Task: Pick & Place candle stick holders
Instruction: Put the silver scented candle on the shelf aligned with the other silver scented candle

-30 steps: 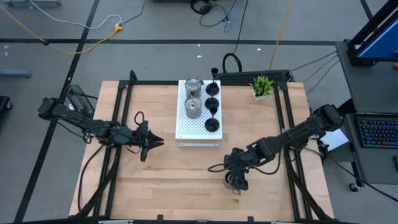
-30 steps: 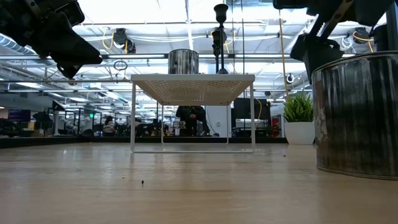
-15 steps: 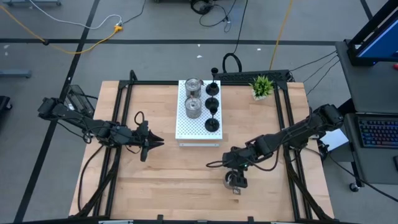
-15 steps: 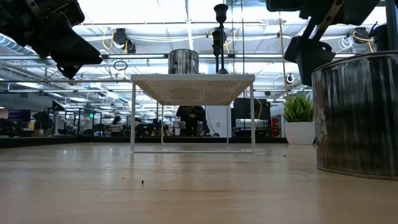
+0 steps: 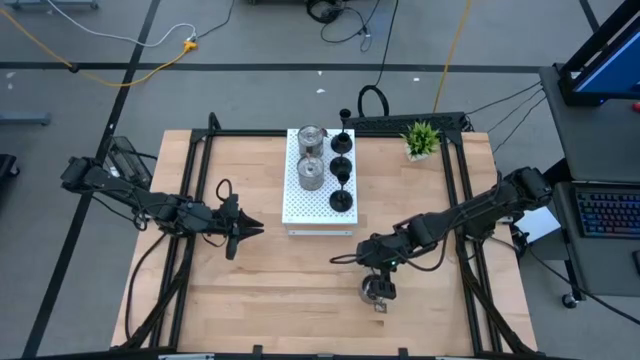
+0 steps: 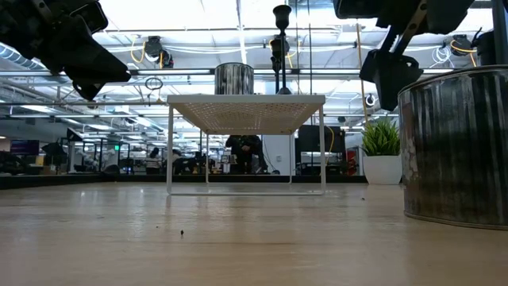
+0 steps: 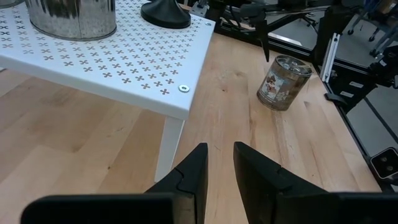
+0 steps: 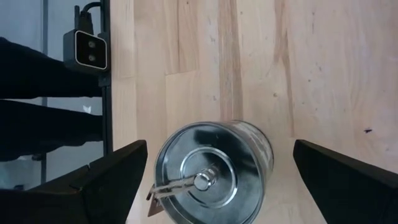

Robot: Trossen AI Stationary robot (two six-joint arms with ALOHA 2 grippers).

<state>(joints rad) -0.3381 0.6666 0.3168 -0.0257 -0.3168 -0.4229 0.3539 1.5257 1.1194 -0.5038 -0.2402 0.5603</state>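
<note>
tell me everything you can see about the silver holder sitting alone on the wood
The silver holder is a squat shiny metal cylinder with a ribbed wall, a ringed top, a central stud and a small tag at its rim. It stands upright on the bare wooden table, near the front edge, apart from the white board. The open right gripper is above it, not touching.

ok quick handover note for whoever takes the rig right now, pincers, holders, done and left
Right pincer: open, above the silver holder that stands alone on the table near the front edge; nothing held.
Left pincer: nearly shut, empty, hovering left of the white board.
On the board: two silver holders in one row, black holders in a row beside them; their exact count is hard to tell from above.
Done: all but one holder is on the board.
Left: probably grasp the lone silver holder and place it on the board with the others.
</note>
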